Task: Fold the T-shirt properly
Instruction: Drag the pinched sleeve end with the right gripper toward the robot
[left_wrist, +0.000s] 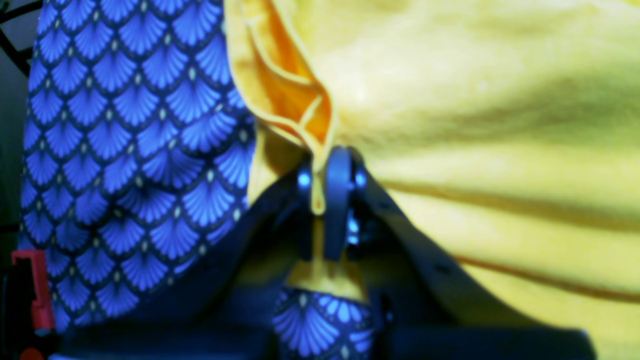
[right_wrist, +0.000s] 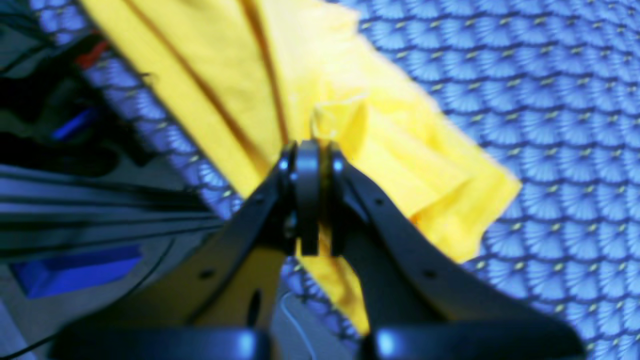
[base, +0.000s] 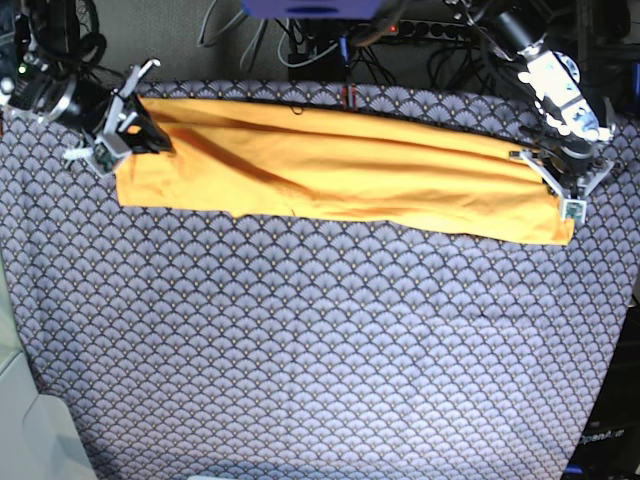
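The right arm reaches in from the upper left corner of the base view, its wrist angled down toward the centre, and the right gripper sits in the upper left of the frame. In its wrist view the right gripper has its dark jaws pressed together on a bunched edge of the T-shirt.

The left arm comes down from the upper right corner of the base view, pale links stacked toward the left gripper at the right edge. Seen from the wrist, the left gripper pinches a hem fold of the T-shirt, though blur softens the fingertips.
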